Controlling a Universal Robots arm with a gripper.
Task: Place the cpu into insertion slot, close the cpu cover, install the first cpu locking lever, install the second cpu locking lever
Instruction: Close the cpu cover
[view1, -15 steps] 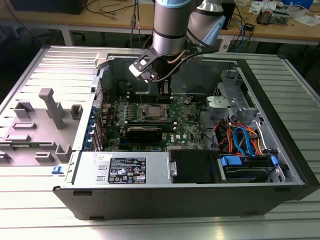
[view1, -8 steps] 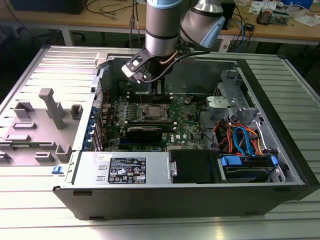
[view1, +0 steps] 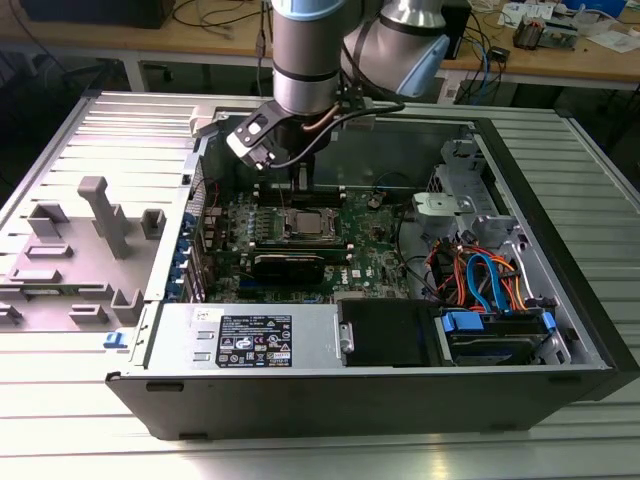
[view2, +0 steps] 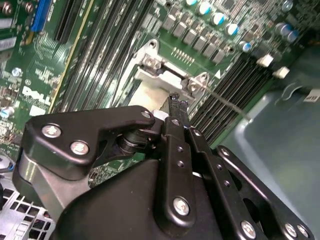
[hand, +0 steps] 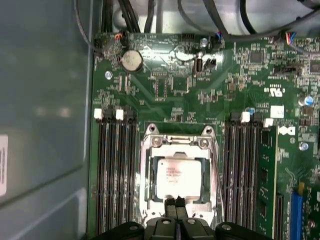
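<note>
Open computer case, arm vertical, gripper closed over cpu

The arm was a thick silver-grey tube with a pale blue-grey joint cap. Black and copper-coloured cables looped at its wrist beside a light-grey camera block. The gripper was matt black, its linkage bars studded with silver screws, its narrow fingers black too.
</note>
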